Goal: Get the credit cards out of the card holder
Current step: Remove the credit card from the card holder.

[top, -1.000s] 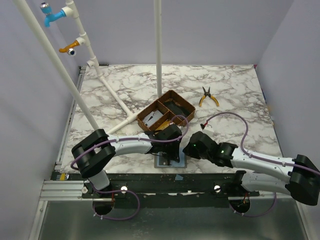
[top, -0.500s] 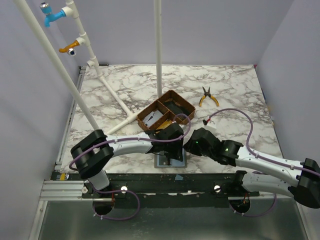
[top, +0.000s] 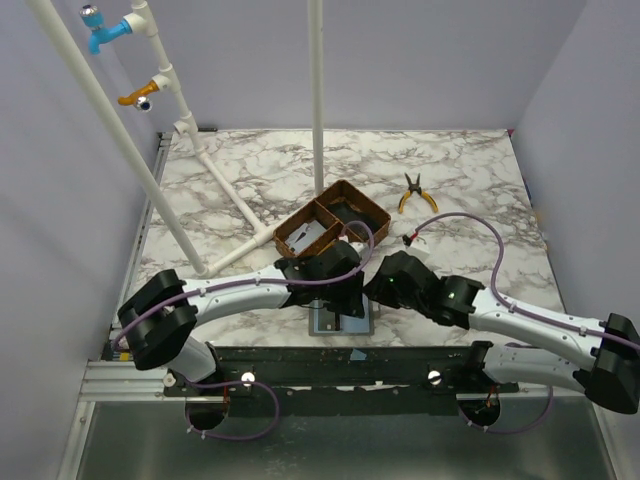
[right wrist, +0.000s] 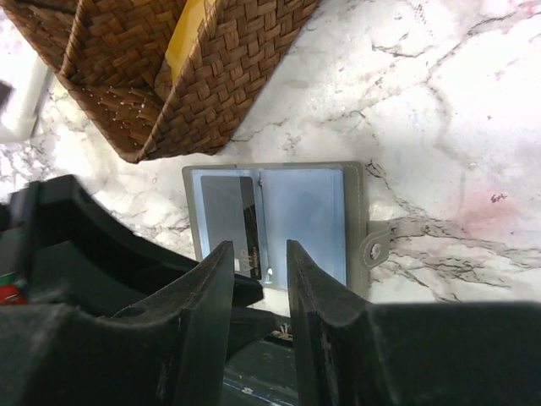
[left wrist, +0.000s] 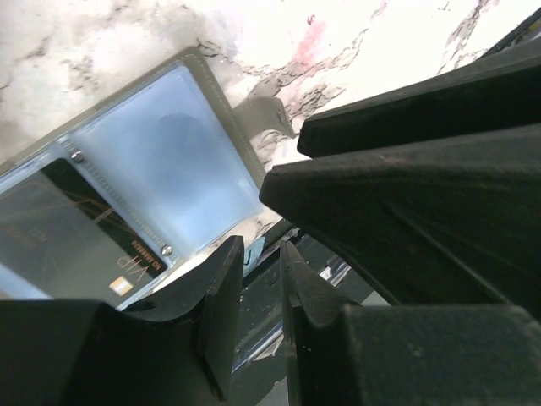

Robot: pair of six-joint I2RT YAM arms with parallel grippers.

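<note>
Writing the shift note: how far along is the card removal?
Done: the card holder lies open flat. In hand: nothing; the left claw and right claw hover open close to it. Left: a dark card sits in one pocket; the other pocket looks empty.

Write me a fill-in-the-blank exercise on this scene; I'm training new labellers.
The card holder lies ___ on the table.
In the right wrist view, a dark card sits in the holder's ___ sleeve.
The pliers have ___ handles.
Missing words: open; left; yellow.
</note>
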